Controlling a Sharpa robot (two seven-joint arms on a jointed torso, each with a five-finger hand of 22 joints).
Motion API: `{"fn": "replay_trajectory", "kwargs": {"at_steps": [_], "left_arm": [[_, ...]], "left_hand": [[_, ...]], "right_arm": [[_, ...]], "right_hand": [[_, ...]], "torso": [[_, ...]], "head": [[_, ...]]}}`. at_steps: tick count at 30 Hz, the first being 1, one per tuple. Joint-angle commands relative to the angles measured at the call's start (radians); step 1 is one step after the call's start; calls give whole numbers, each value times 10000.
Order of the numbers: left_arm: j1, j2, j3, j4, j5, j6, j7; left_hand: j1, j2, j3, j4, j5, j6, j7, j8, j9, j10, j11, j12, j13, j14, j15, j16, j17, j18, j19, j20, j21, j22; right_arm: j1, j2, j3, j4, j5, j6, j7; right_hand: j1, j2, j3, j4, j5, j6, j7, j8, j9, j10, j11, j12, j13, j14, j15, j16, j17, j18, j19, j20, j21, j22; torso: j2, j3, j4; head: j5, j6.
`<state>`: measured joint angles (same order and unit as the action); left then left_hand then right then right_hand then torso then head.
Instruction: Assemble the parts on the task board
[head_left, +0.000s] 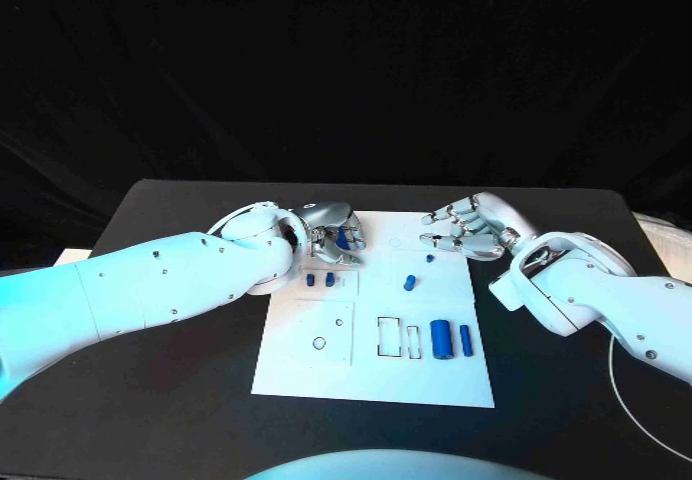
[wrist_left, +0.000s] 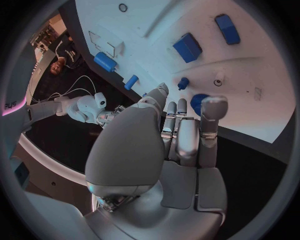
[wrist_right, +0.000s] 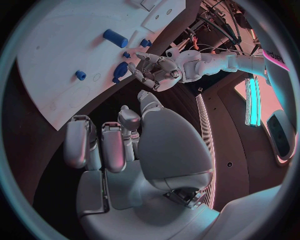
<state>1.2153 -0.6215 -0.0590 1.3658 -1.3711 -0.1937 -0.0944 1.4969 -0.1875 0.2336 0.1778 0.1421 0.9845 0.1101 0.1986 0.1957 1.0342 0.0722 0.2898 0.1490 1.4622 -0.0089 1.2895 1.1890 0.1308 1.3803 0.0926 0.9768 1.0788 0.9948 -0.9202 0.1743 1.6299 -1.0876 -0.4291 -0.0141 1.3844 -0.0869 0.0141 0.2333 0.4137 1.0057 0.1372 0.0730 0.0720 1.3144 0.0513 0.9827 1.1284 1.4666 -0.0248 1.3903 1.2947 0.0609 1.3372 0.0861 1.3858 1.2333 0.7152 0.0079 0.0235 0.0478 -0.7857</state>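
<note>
- Two silver hands hovered at the far end of the task board (head_left: 310, 372), a white plate lying in the middle of the black table (head_left: 159, 400).
- At the left, the left hand (head_left: 335, 235) sat over the board's far left corner with its fingers (wrist_left: 212, 117) bent downward and near one another. In the head view a blue part (head_left: 342, 240) showed among those fingers, and the left wrist view showed a round blue piece just past the fingertips. Whether the hand actually gripped it or merely hung above it could not be told.
- Just nearer than that hand, two small blue blocks (head_left: 320, 281) lay side by side on the board.
- Toward the middle, a small blue peg (head_left: 410, 281) lay on the board by itself, apart from both hands.
- At the near side of the board, right of its middle, a thick blue cylinder (head_left: 443, 339) and a narrower blue piece (head_left: 466, 340) lay in a row beside an outlined rectangle.
- At the right, the right hand (head_left: 469, 228) hung over the board's far right corner with its palm turned toward the left hand. Its fingers (wrist_right: 112, 147) were loosely curled and slightly apart, and they held nothing and touched no part.
</note>
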Motion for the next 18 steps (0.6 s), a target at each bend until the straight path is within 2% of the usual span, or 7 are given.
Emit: {"fn": "replay_trajectory", "kwargs": {"at_steps": [1, 5, 9, 14, 18], "left_arm": [[-33, 122, 6, -119, -1006, 472, -511], [-76, 241, 7, -228, -1142, 582, -712], [-111, 344, 10, -311, -1182, 553, -695], [-140, 428, 14, -407, -1204, 606, -727], [-147, 467, 15, -448, -1210, 661, -743]], "left_hand": [[-116, -40, 62, 2, -37, 136, -12, -89, -66, 181, -34, -30, -80, 323, -56, 311, 289, -222, 299, -43, 765, 642], [-134, 0, 132, 3, -33, 349, -23, -139, -115, 404, -105, -25, -147, 410, -120, 484, 399, -349, 560, -107, 1477, 1240], [-88, 49, 228, -17, -24, 458, -26, -157, -134, 515, -123, -41, -186, 432, -138, 494, 362, -401, 655, -123, 1750, 1472], [23, 105, 439, -80, -15, 601, -29, -204, -168, 694, -155, -109, -261, 417, -167, 391, 144, -462, 768, -152, 2084, 1758], [92, 147, 650, -129, -12, 715, -14, -244, -194, 846, -171, -182, -323, 416, -179, 360, 42, -499, 826, -169, 2285, 1936]], "right_arm": [[-9, 17, -1, 19, -31, 104, 60], [-9, 12, -1, 22, -31, 107, 61], [-9, 8, -1, 29, -31, 113, 62], [-9, 6, -1, 34, -31, 124, 63], [-9, -3, -1, 38, -31, 130, 59]], "right_hand": [[-43, 18, 12, 24, 1, 65, -1, -13, -1, -61, -29, 24, 4, 466, 15, -50, 8, 181, -61, 22, -33, -4], [-41, 19, 13, 24, 2, 65, -1, -13, -1, -61, -29, 25, 5, 466, 15, -50, 8, 181, -60, 22, -33, -4], [-41, 19, 13, 24, 2, 65, -1, -13, -1, -61, -29, 25, 5, 466, 15, -50, 8, 181, -60, 22, -33, -4], [-38, 21, 15, 23, 8, 65, -2, -13, -1, -59, -29, 31, 9, 467, 14, -48, 12, 181, -59, 21, -33, -3], [-29, 25, 21, 21, 23, 66, -2, -12, -1, -53, -29, 47, 19, 469, 14, -43, 21, 180, -57, 21, -32, 0]], "torso": [[-1, 5, -19], [0, 7, -7], [-8, 6, 10], [3, 3, -16], [-5, 13, 10]], "head": [[24, -4], [-4, -17], [-5, -24], [-10, -42], [-37, -59]]}}
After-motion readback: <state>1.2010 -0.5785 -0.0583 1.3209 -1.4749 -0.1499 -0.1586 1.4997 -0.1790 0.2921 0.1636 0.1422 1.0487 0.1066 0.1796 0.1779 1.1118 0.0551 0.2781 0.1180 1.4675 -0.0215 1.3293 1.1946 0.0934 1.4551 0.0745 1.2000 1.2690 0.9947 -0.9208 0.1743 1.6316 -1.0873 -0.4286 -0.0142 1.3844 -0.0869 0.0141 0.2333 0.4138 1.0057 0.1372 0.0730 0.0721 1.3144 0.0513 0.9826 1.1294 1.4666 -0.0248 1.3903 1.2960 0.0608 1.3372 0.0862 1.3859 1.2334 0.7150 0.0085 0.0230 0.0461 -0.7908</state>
